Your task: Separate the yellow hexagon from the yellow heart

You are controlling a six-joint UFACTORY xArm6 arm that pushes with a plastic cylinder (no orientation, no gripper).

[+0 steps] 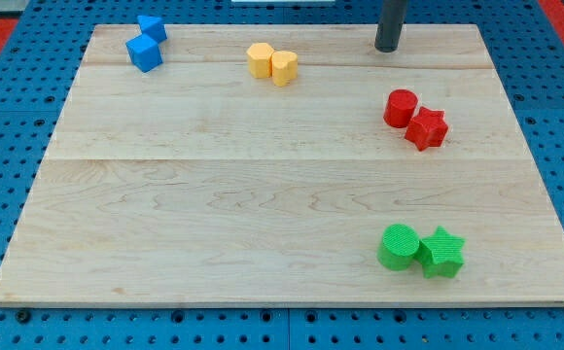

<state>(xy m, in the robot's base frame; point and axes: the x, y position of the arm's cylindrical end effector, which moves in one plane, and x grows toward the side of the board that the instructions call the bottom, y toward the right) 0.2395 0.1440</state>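
Observation:
The yellow hexagon (260, 59) and the yellow heart (284, 67) sit touching each other near the view's top, left of centre; the hexagon is on the left. My tip (387, 47) rests on the board at the view's top, about a hundred pixels to the right of the yellow heart, not touching any block.
Two blue blocks (147, 45) touch at the top left. A red cylinder (401, 107) and a red star (427, 128) touch at the right. A green cylinder (398, 246) and a green star (442, 252) touch at the bottom right. The wooden board (214, 194) lies on a blue pegboard.

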